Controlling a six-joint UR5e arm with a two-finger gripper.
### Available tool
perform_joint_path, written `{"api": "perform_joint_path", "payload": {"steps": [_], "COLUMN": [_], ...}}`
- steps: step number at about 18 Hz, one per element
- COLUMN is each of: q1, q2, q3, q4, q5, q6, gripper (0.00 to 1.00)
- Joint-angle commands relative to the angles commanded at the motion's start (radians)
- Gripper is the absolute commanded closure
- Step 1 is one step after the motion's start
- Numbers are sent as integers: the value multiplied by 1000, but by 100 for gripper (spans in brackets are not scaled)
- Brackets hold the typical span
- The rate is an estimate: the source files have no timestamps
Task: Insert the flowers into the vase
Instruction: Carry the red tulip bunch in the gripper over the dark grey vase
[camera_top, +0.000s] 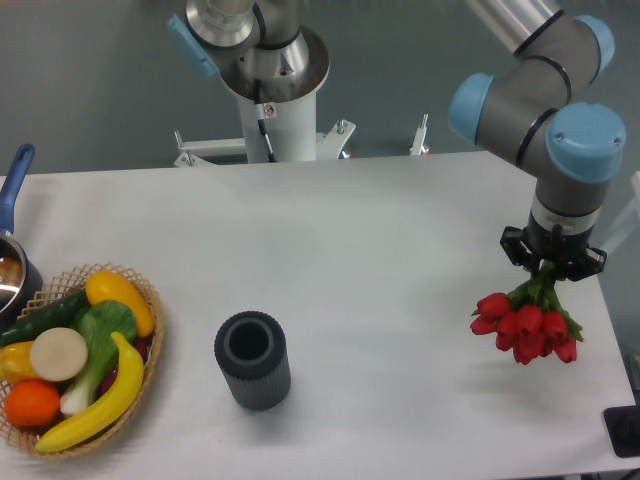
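Vase (252, 360) upright mid-table (380, 230), basket (150, 300) to its left, flowers (527, 326) well apart at right under the gripper (551, 262).

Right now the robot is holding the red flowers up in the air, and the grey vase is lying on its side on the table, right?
Not quite. The gripper does hold the flowers, but the vase stands upright, its mouth facing up, as the camera view shows.

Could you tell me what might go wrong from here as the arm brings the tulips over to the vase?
The flowers hang heads-down from the pincer, so their stems may not meet the vase mouth first. The bunch looks wider than that mouth, so it could snag the rim and tip the vase. The wicker basket stands close beside it.
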Motion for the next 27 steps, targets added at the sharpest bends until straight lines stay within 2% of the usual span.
{"api": "perform_joint_path", "payload": {"steps": [4, 8, 11, 13, 20, 24, 27], "q1": [-23, -49, -80, -100, -111, -118, -162], "q2": [8, 32, 51, 60, 89, 118, 137], "q3": [3, 5, -6, -8, -5, 2, -5], "q4": [0, 15, 106, 144, 161, 164, 222], "q5": [-17, -121, -212, -270, -754, -890, -959], "q6": [-2, -44, -103, -138, -267, -270, -291], "gripper": [100, 100, 100, 100, 100, 100, 100]}}
